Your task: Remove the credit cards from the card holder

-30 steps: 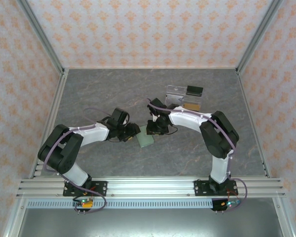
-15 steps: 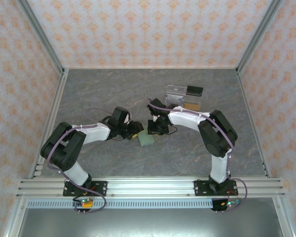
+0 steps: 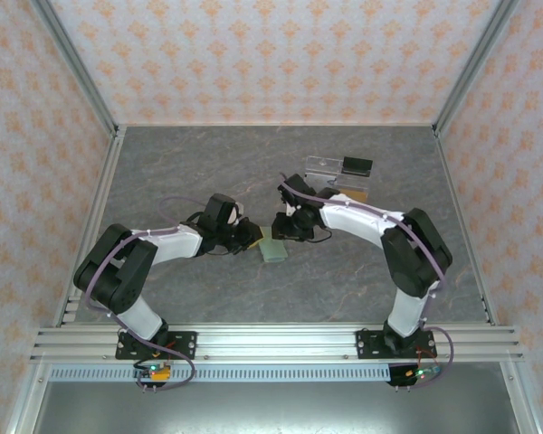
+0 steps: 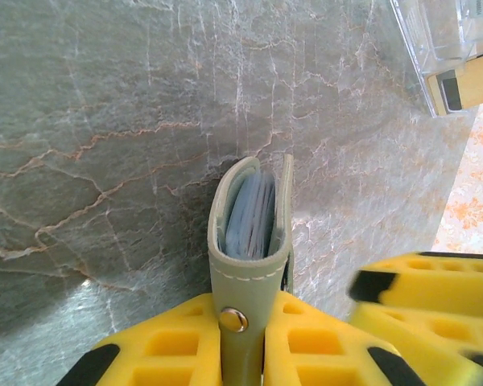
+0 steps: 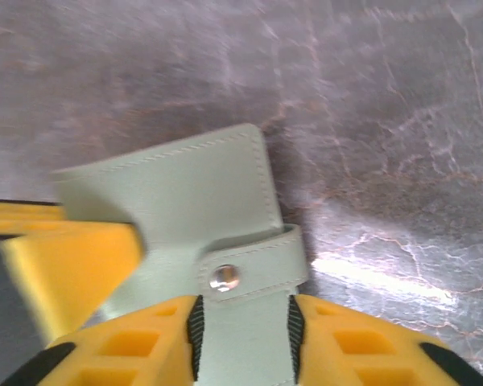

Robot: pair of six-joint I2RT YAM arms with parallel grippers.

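The pale green card holder (image 3: 274, 250) is at mid-table between both grippers. My left gripper (image 3: 253, 238) is shut on it. In the left wrist view the card holder (image 4: 253, 181) stands on edge, its two faces pinched between the yellow fingers (image 4: 322, 346) of the left gripper (image 4: 243, 347). Blue-grey layers (image 4: 249, 215) show in its open end; I cannot tell credit cards from pockets. My right gripper (image 3: 286, 226) comes from the right side. The right gripper (image 5: 241, 338) is open, with the snapped strap (image 5: 249, 269) of the card holder (image 5: 185, 181) lying between its pads.
A clear acrylic stand (image 3: 328, 170) sits behind the right gripper with a black item (image 3: 356, 165) and a tan one (image 3: 349, 192) on it; its corner (image 4: 443, 48) shows in the left wrist view. Aluminium posts and patterned walls enclose the grey marbled table (image 3: 190, 172).
The left gripper's jaws have closed onto the card holder. The right gripper has widened a little and its arm has swung to the right. The card holder has shifted slightly rightward.
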